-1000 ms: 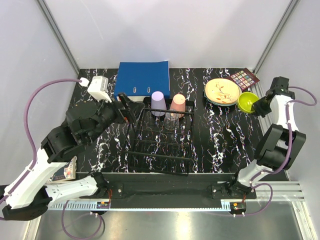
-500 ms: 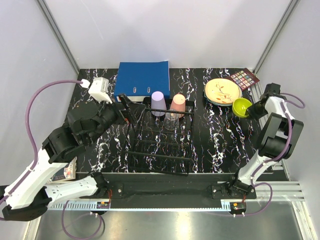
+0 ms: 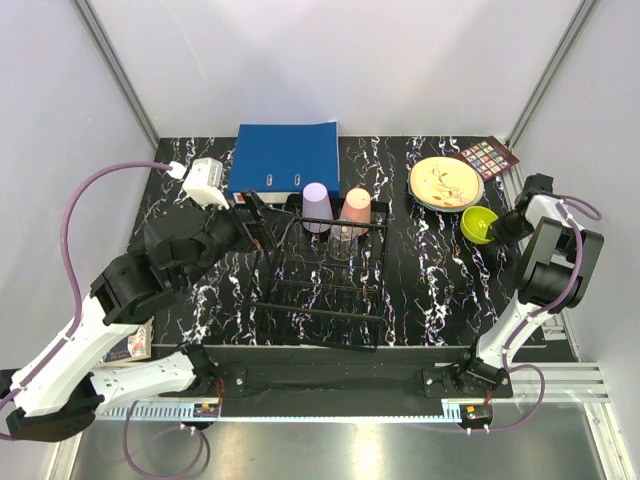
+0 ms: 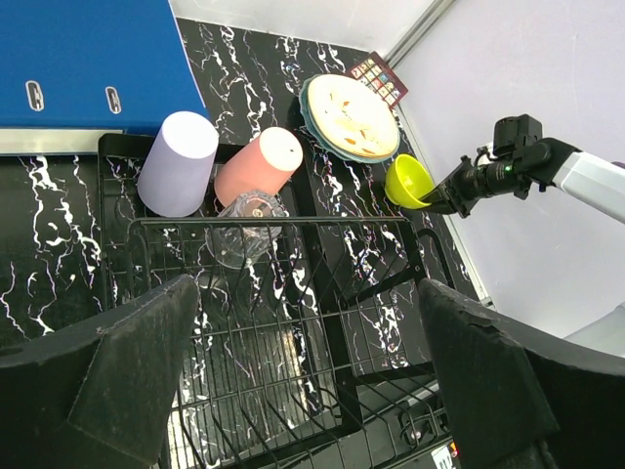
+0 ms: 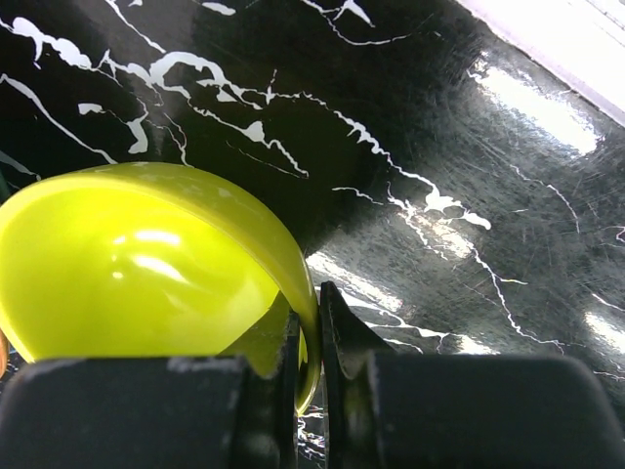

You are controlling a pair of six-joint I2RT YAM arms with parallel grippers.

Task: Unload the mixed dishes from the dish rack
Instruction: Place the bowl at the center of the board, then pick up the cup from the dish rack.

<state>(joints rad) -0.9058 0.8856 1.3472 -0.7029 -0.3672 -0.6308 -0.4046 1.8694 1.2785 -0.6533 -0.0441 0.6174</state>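
Notably, over the last second the right gripper (image 3: 504,226) has carried the bowl (image 3: 479,223) down and leftward in the top view, to just below the plates (image 3: 445,184) at upper right. Its jaws are pinched shut on the bowl's rim. Judgement: release is near, and this dish is out of the rack (image 3: 325,316). The left gripper (image 3: 258,222), spread wide and empty, has stayed by the rack's upper left corner. Lilac cup (image 3: 318,207), pink cup (image 3: 356,207) and glass (image 3: 343,240) are still racked. Whether the bowl touches the table (image 3: 420,280) cannot be told. The lower plates are hidden under the top one, and the glass is faint among the wires.
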